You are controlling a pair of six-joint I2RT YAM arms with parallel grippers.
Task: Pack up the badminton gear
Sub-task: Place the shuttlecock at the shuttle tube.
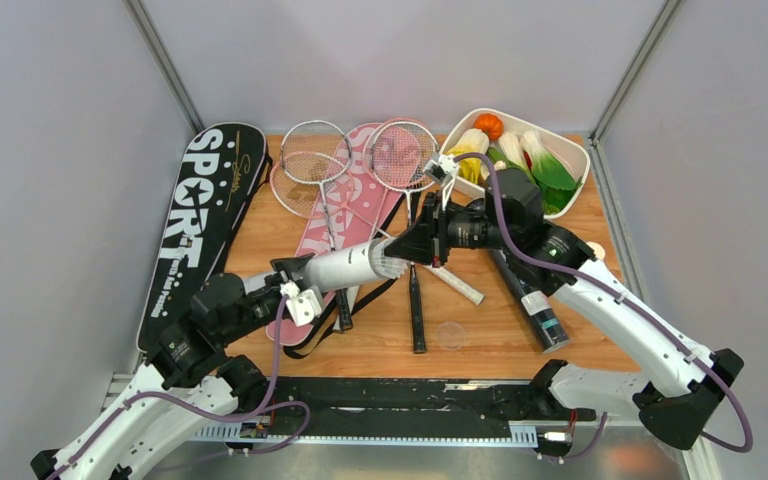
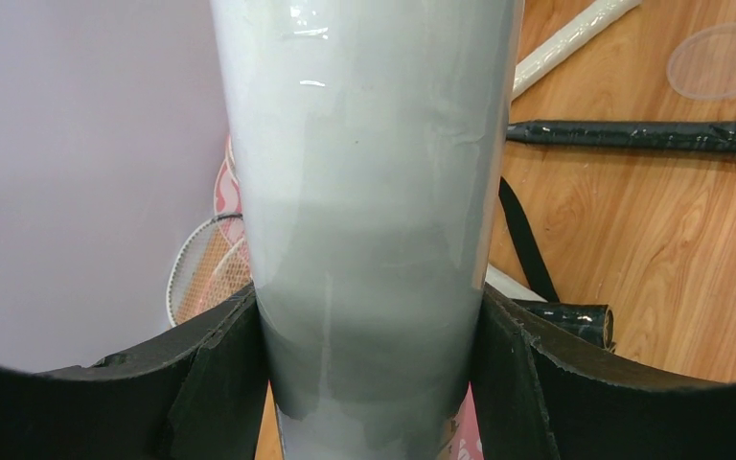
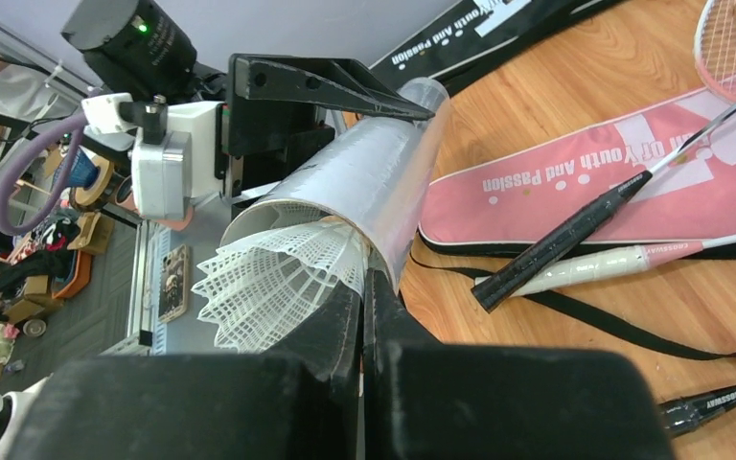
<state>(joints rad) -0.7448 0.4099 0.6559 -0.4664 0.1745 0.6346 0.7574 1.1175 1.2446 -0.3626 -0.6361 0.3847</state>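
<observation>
My left gripper (image 1: 298, 280) is shut on a long white tube (image 1: 345, 267) and holds it above the table, its open mouth pointing right. The tube fills the left wrist view (image 2: 374, 192) between my two black pads. My right gripper (image 1: 415, 248) is shut on the skirt of a white shuttlecock (image 1: 392, 265), which sits partly inside the tube's mouth. In the right wrist view the shuttlecock (image 3: 268, 287) sticks out of the tube (image 3: 364, 182) just above my closed gripper (image 3: 364, 292). Thin-framed rackets (image 1: 315, 152) lie on a pink cover (image 1: 345, 205).
A black SPORT cover (image 1: 200, 220) lies at the left. A black tube (image 1: 532, 300) lies under my right arm. Racket handles (image 1: 417, 310) and a clear lid (image 1: 450, 335) lie in the middle. A white bowl (image 1: 582, 160) of toy vegetables stands back right.
</observation>
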